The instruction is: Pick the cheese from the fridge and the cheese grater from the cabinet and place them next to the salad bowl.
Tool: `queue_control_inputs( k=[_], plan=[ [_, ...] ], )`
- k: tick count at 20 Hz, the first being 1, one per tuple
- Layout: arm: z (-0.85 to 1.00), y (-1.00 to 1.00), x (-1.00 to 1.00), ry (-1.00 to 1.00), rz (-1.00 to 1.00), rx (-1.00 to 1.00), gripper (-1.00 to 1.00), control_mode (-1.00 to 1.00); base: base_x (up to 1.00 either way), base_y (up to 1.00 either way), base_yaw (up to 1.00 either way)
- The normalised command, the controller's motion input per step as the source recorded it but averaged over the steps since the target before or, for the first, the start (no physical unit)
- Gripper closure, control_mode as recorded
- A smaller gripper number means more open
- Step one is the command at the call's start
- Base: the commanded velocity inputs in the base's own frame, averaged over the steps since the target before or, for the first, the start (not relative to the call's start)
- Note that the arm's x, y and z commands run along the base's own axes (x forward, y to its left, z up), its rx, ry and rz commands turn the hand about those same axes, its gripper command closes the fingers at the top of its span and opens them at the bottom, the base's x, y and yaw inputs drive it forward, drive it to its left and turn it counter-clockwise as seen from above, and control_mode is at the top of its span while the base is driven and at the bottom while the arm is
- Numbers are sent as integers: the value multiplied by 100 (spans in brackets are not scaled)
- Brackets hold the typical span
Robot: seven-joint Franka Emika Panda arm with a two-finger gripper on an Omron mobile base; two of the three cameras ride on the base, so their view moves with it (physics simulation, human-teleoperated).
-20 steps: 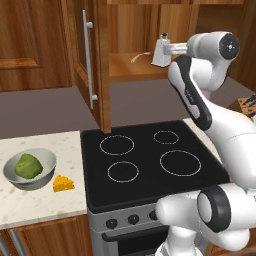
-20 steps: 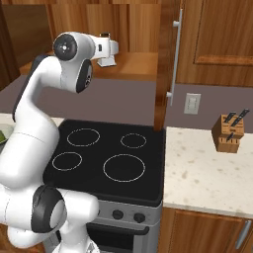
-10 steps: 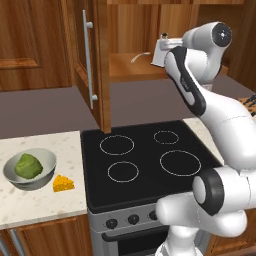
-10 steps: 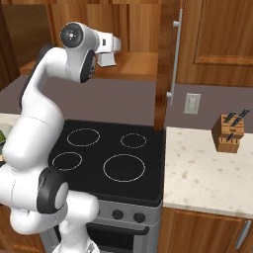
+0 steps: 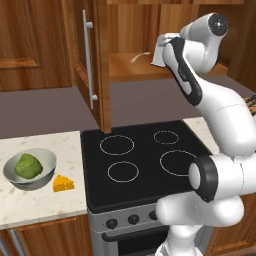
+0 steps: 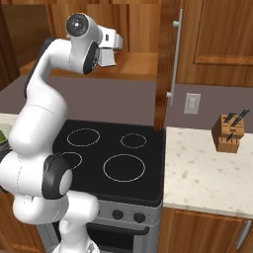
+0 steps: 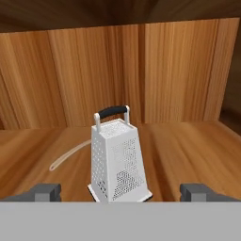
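The cheese grater (image 7: pixel 117 160), pale grey with a dark handle, stands upright on the wooden shelf of the open cabinet (image 5: pixel 131 68). In the hand view it is centred just ahead of my open gripper (image 7: pixel 121 193), whose fingertips (image 7: pixel 45 191) flank it without touching. From the left base view my gripper (image 5: pixel 158 54) is up at the shelf's front edge. The salad bowl (image 5: pixel 31 168) with green lettuce sits on the left counter. The cheese (image 5: pixel 63 183), an orange wedge, lies right beside it. The fridge is out of view.
A thin curved white object (image 7: pixel 70 154) lies on the shelf left of the grater. The cabinet door (image 6: pixel 166 64) hangs open with its silver bar handle. Below are the black stove (image 5: pixel 145 160) and a knife block (image 6: pixel 230 133) on the right counter.
My elbow has risen while the hand stays at the cabinet shelf. The gripper remains open and nothing else has moved.
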Motion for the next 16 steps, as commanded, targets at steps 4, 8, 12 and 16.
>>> queue_control_inputs(
  k=[4,8,12,16],
  plan=[
    [-5,0,0,0,0,11,-100,-100,0,0,0],
    [-3,0,0,0,0,11,-100,-100,0,0,0],
    [-14,0,-4,0,0,11,-100,-100,0,0,0],
    [-28,0,-12,0,0,7,-100,-100,0,0,0]
  ],
)
